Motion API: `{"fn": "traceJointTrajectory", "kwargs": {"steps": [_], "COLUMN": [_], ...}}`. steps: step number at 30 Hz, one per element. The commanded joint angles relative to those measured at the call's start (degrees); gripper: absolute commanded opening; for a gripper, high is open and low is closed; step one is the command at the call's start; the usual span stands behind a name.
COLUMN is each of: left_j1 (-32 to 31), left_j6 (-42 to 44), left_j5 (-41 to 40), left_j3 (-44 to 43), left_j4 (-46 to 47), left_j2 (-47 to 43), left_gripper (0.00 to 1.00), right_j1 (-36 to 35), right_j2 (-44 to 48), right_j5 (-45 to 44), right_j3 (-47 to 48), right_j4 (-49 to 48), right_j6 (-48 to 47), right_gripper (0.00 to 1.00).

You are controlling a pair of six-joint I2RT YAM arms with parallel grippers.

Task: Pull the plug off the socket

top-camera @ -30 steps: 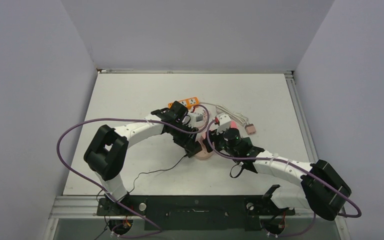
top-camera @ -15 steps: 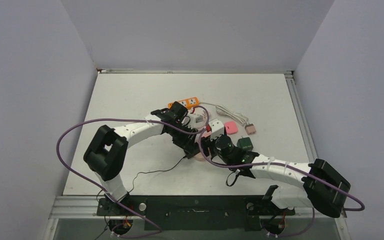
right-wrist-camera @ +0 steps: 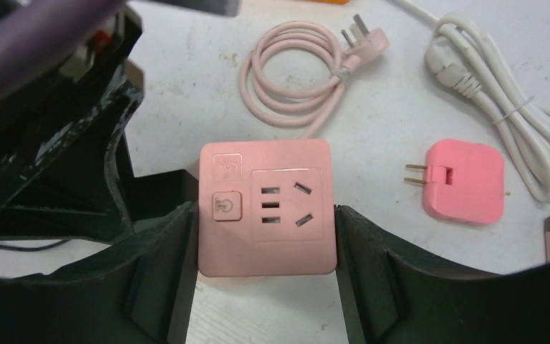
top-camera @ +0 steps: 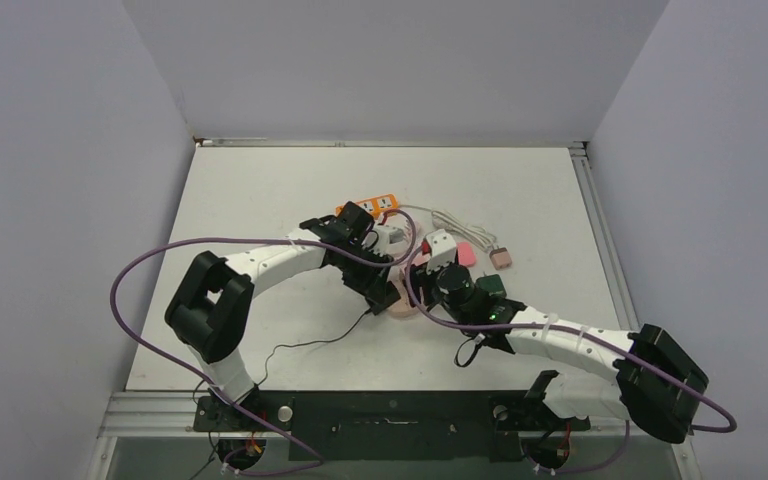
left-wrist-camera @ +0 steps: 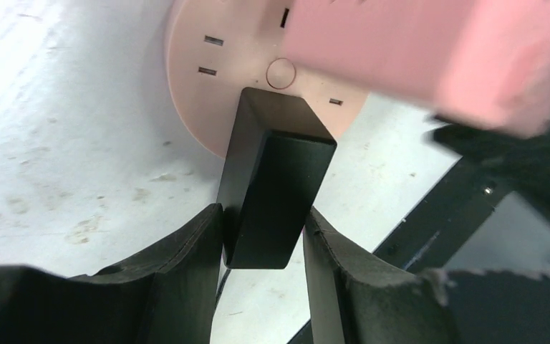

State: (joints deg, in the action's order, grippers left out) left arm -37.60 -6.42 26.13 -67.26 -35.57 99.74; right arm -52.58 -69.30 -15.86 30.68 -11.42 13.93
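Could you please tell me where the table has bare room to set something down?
Bare: the far strip of table between the back wall and the orange power strip; the left side beyond the left arm; the right side past the white cable. Crowded: the middle, around the round pink socket.

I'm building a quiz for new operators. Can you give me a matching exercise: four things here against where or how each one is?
1 black plug
2 pink cube
3 flat pink plug
4 pink cord

a coiled
b in the right gripper
c in the left gripper
d lying loose, prongs out

Pairs: 1c, 2b, 3d, 4a
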Motion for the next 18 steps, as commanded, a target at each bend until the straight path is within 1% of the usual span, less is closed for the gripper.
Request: {"fn": "traceJointTrajectory", "kwargs": {"steps": [1, 4, 7, 13, 15, 17, 18], "left_j1": [2.5, 2.5, 2.5, 2.5, 2.5, 2.6, 2.5], "left_j6": [-0.5, -0.5, -0.5, -0.5, -0.4, -0.3, -0.3], "left_j5": [-11.3, -11.4, -11.5, -11.1, -10.5, -10.2, -10.2], "left_j3": [0.4, 0.4, 0.2, 0.4, 0.3, 0.3, 0.3], "left_j4": [0.4, 0.4, 0.2, 0.3, 0.6, 0.8, 0.9], "left_j2": [-0.7, -0.7, -0.8, -1.6, -1.9, -2.3, -2.6], "left_gripper": [0.00, 0.00, 0.00, 0.00, 0.00, 0.00, 0.03], "right_j1": [5.9, 7.4, 7.7, 7.9, 8.9, 11.7, 13.6], "right_j2": [4.5, 5.6, 6.2, 6.1, 6.0, 5.5, 4.8], "right_j5": [7.7, 9.5, 9.3, 0.4, -2.3, -2.0, -0.7], "right_j3": [3.5, 3.4, 3.7, 4.4, 5.4, 6.3, 6.6], "right_j4": [-2.1, -2.0, -1.5, 3.2, 5.7, 8.0, 8.9], "right_j6": [6.0, 7.6, 8.0, 8.3, 8.3, 8.6, 8.9], "right_gripper": [0.05, 0.05, 0.05, 0.05, 0.05, 0.05, 0.05]}}
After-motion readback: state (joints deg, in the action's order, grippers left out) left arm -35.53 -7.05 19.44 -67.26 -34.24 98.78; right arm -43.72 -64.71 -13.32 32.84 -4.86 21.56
